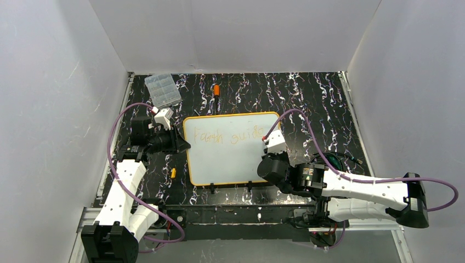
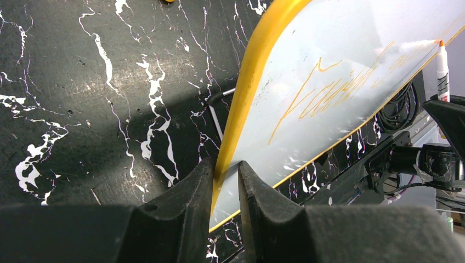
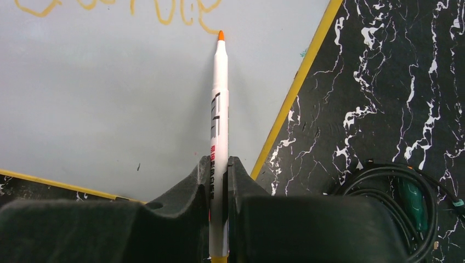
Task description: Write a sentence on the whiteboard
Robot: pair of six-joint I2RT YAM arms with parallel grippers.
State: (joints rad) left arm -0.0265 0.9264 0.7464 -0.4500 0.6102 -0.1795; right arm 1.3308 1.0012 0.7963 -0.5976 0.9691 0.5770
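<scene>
Whiteboard (image 1: 230, 164), near edge of the bench (image 1: 329, 109): my left gripper (image 2: 226, 167) clamps its rim, presumably steadying it. Right gripper (image 3: 219, 164) pinches marker (image 3: 220, 98), tip beside the sentence (image 1: 233, 137).

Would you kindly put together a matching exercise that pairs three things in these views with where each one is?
Things:
1. whiteboard
2. marker
3. clear compartment box

Places:
A. between the fingers of the right gripper
B. on the table, past the whiteboard's far left corner
C. rim pinched by the left gripper

Pairs: 1-C; 2-A; 3-B
</scene>
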